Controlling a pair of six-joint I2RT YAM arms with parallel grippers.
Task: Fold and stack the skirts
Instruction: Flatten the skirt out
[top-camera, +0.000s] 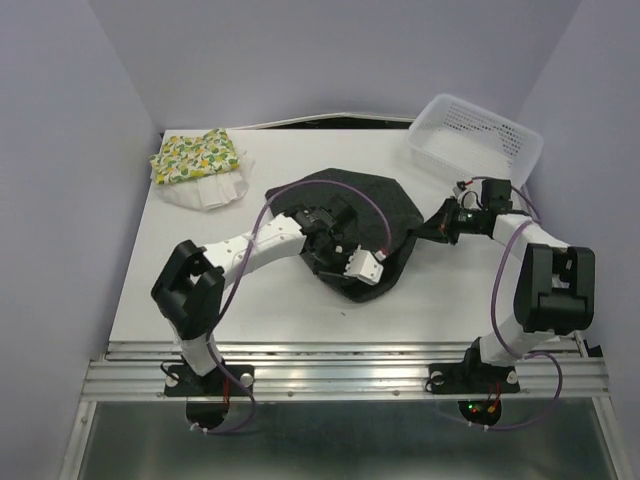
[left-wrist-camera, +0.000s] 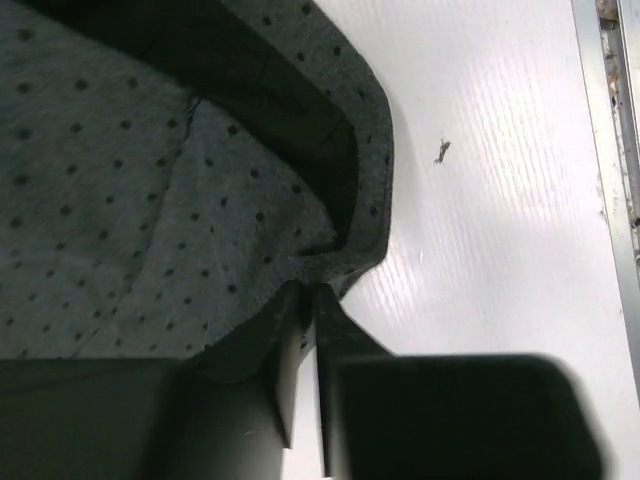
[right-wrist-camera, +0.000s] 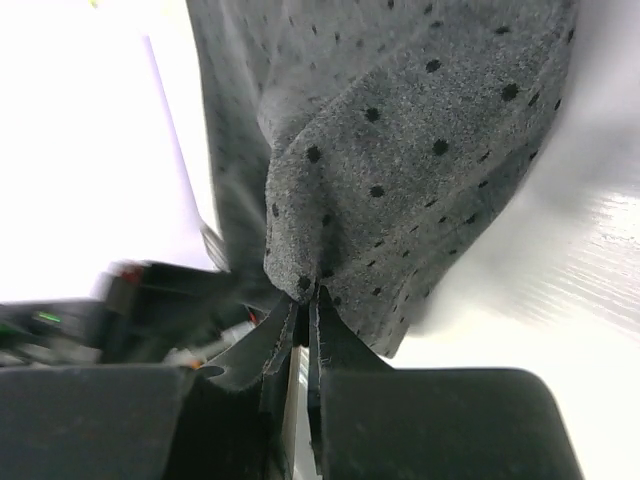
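1. A white worktop (top-camera: 300, 310) fills the scene from above. Two robot arms are bolted side by side at its near edge, and pale walls stand around it.
2. The black skirt (top-camera: 385, 200) lies mostly spread out near the middle of the worktop, a little right of centre (up close the cloth reads as dark grey with small black dots).
3. The left arm reaches in from the near left and bends over the skirt. The left end effector (left-wrist-camera: 305, 295) sits at the skirt's near edge. Its fingers are almost together, with only a sliver between them, and they nip the hem where it curls over.
4. The right arm comes in from the near right. The right end effector (right-wrist-camera: 305, 292) is at the skirt's right edge with its fingers drawn nearly together. They pinch a bunched fold of the cloth, which peaks at the tips.
5. In the far left corner the lemon-print skirt (top-camera: 195, 155) lies flat and folded. It partly covers the white skirt (top-camera: 215, 192), and both are well apart from the black one.
6. A white mesh basket (top-camera: 425, 150) sits at an angle in the far right corner, near the right arm's wrist.
7. A tiny dark speck (left-wrist-camera: 441, 150) lies on the bare worktop near the skirt's hem. It is perhaps a thread, but too small to tell.
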